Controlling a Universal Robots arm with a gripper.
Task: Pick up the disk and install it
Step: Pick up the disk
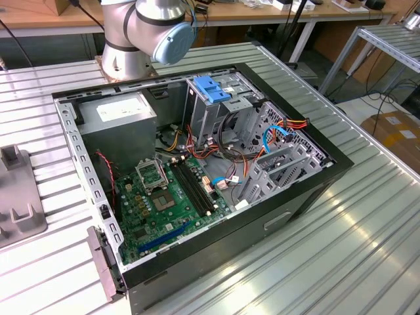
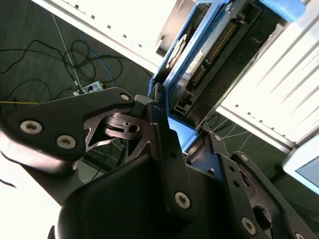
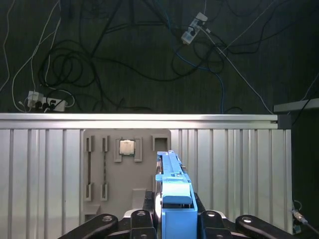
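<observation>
In both wrist views my gripper [image 3: 175,220] is shut on the disk [image 3: 173,184], a flat drive with a grey body in bright blue rails. It stands on edge between the black fingers [image 3: 141,217]. The second wrist view shows the disk [image 2: 212,42] from the side, with its connector rows in sight, rising out of the gripper [image 2: 180,128]. It hangs over the ribbed aluminium table [image 3: 234,164], above a grey parts tray [image 3: 99,164]. In the exterior view the open computer case [image 1: 197,164] lies on the table below the arm [image 1: 147,26].
A metal drive cage with a blue bracket [image 1: 213,88] on top stands at the back of the case. Grey bays [image 1: 279,167] sit toward the exterior view's right, the motherboard [image 1: 167,203] toward its left. The tray holds a processor chip [image 3: 126,147]. Cables lie on the floor [image 3: 124,59].
</observation>
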